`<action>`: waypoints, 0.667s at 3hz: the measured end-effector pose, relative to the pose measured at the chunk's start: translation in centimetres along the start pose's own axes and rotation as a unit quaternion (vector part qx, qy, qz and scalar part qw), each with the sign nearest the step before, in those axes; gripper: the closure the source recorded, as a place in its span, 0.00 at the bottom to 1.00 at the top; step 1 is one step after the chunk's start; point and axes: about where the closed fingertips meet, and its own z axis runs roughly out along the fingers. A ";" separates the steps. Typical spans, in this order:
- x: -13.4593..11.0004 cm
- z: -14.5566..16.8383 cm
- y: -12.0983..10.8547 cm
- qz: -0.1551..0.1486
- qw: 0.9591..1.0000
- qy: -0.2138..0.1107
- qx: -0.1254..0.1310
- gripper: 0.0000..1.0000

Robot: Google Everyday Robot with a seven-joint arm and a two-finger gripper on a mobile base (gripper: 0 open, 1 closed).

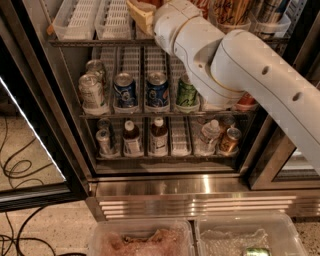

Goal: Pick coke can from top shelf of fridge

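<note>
Nearest, well below the top shelf (90,42), two clear bins (142,240) sat on the floor. Behind them stood the fridge (175,192) with its door open. The big white arm (260,85) stretched across the lower rows and up to the top shelf. It covered some drinks below that shelf, and only a bit of a red thing (247,101) peeked out there.

At the front of the top shelf was the gripper (142,15). The top edge cut it off, so I could not tell if its jaws were clenched or let go. A small red patch, likely the coke can (151,4), showed right against the gripper on the top shelf.

I think the step was getting hold of the can. Next, the can would need a lift over the shelf's front stop and a slow pull back.
</note>
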 end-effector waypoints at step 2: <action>-2.6 -0.3 -0.6 0.053 0.996 -0.067 0.003 1.00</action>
